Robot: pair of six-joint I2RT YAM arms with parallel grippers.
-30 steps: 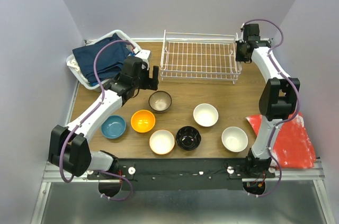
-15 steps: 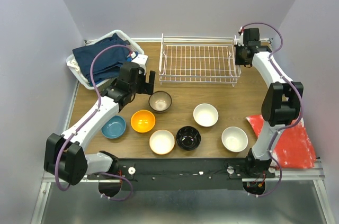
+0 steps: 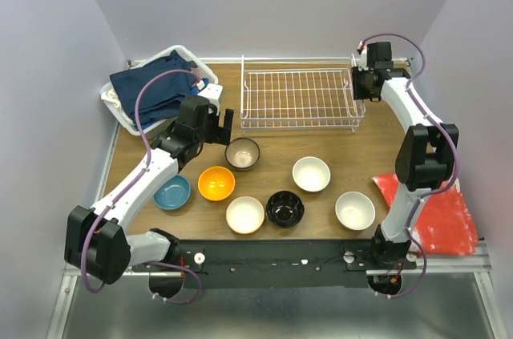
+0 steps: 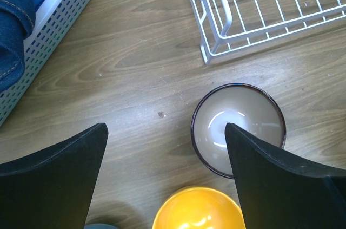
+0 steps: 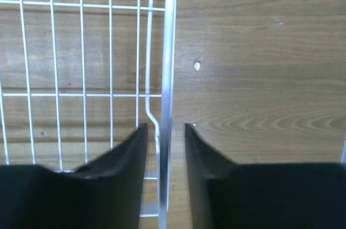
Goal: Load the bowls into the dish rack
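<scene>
The white wire dish rack point(image 3: 300, 98) stands empty at the back of the table. My right gripper point(image 3: 356, 82) is at its right end. In the right wrist view that gripper point(image 5: 165, 126) is open, and the rack's rim wire point(image 5: 168, 50) runs between the fingers with a gap on each side. Several bowls sit in front: brown point(image 3: 242, 153), orange point(image 3: 216, 183), blue point(image 3: 171, 191), cream point(image 3: 245, 214), black point(image 3: 284, 208), and two white ones point(image 3: 311, 173) point(image 3: 355, 210). My left gripper point(image 4: 165, 126) is wide open and holds nothing. It hovers just left of the brown bowl point(image 4: 232, 123), above the orange bowl point(image 4: 197, 210).
A white plastic basket point(image 3: 120, 110) with dark blue cloth stands at the back left, close to the left arm. A red cloth point(image 3: 437, 211) lies at the table's right front edge. The rack's near left corner point(image 4: 208, 56) is a short way beyond the brown bowl.
The right gripper slid the rack a little to the left, then opened off its rim wire. The left gripper shifted slightly left and stayed open.
</scene>
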